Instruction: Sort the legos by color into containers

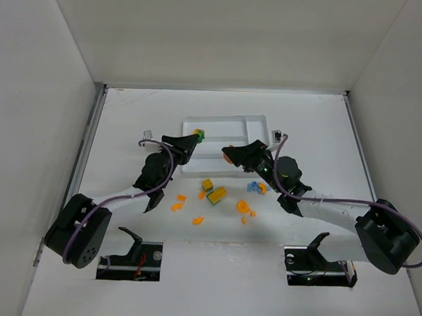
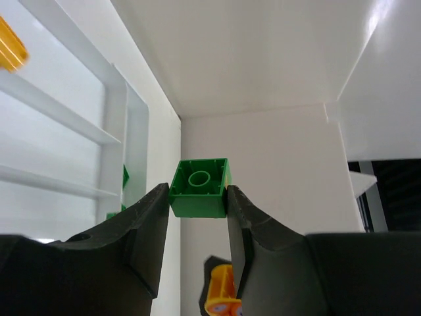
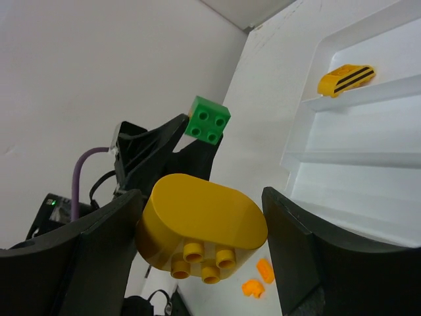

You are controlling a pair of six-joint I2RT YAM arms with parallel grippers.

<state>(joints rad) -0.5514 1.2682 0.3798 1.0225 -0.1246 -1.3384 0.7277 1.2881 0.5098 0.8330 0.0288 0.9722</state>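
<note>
Two legos held over the tray [image 1: 233,131]
The left gripper [image 2: 197,197] pinched a green brick [image 2: 199,187] by the tray's left end. The right gripper [image 3: 200,197] clamped a rounded yellow piece [image 3: 197,217]. Each likely needed lowering into its matching compartment before release.

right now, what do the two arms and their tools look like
Both the left arm and right arm have white links between bulky black joint housings, with a purple cable looped along each. The left tool and right tool are black, with two thick, curved matte fingers. A small green light shows near the right wrist.
</note>
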